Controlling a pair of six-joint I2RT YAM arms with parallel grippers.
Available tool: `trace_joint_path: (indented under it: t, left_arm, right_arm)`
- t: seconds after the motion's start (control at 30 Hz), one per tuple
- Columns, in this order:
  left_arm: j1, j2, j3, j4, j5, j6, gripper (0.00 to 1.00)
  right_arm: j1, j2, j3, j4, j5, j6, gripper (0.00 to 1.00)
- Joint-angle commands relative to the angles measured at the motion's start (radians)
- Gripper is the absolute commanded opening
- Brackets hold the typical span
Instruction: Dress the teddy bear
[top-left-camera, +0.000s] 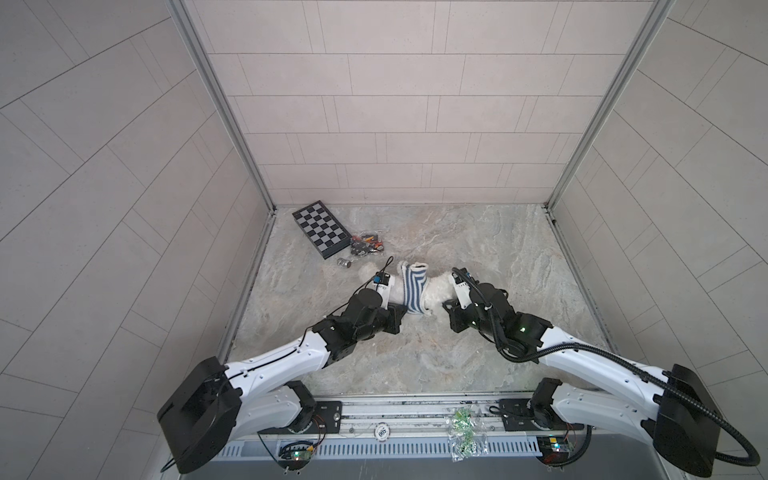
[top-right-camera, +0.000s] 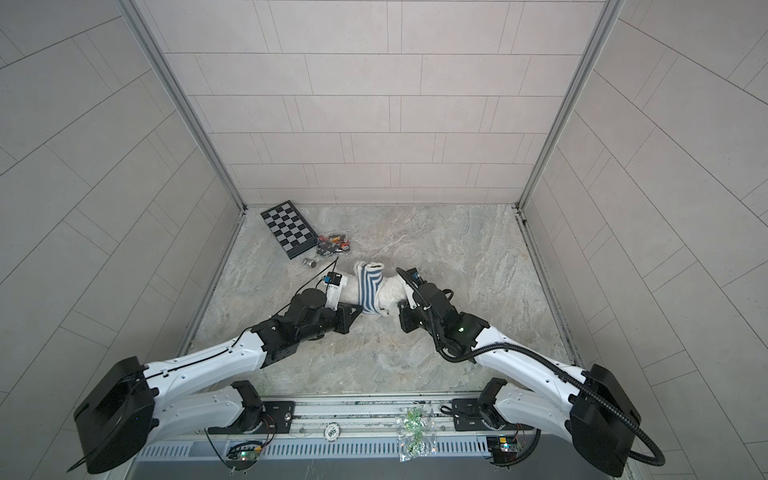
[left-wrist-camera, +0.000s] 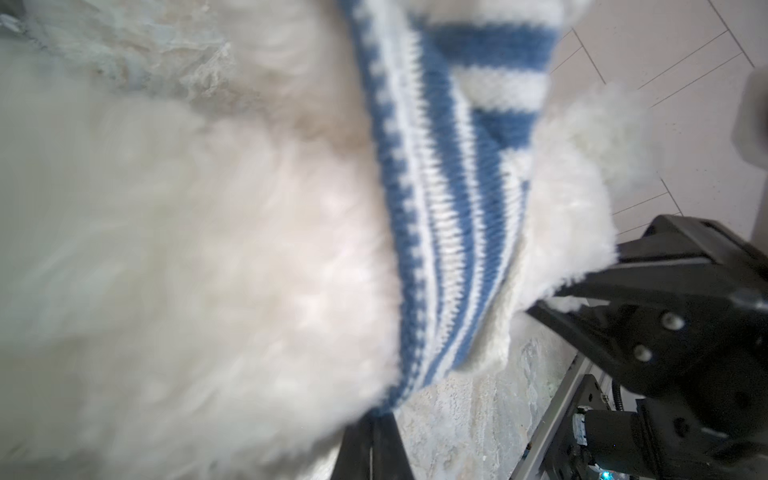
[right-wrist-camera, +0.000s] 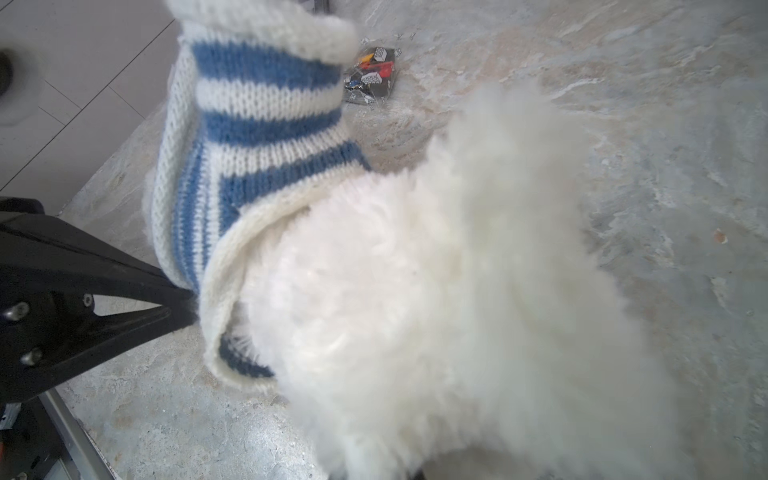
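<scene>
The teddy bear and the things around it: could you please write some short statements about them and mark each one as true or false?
1. The striped shirt is around the teddy bear's body. True.
2. The teddy bear sits upright. False: it lies on the table.
3. The left gripper is shut on the striped shirt's edge. True.
4. The chessboard is at the table's near right corner. False: it is at the far left corner.
5. The bag of small parts lies beside the chessboard. True.
</scene>
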Motion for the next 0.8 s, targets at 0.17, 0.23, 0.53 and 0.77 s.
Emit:
trace_joint_path:
  t: [0.17,0.23,0.53,0.77]
  left_arm:
    - [0.115,-0.055,-0.063,-0.076,0.049,0.048,0.0]
    - [0.143,-0.076,-0.062,-0.099,0.05,0.065,0.0]
    - [0.097,-0.038,-0.006,-0.04,0.094,0.083,0.0]
    - [0.043,-0.018,-0.025,0.024,0.051,0.078,0.15]
  right_arm:
    - [-0.017,-0.069,-0.001,-0.029,0.042,-0.003,0.0]
    - [-0.019,-0.076,-0.002,-0.038,0.044,-0.004,0.0]
    - [-0.016,-0.058,0.014,-0.019,0.018,0.017,0.0]
    - [-0.014,-0.016,-0.012,0.042,-0.011,0.06,0.0]
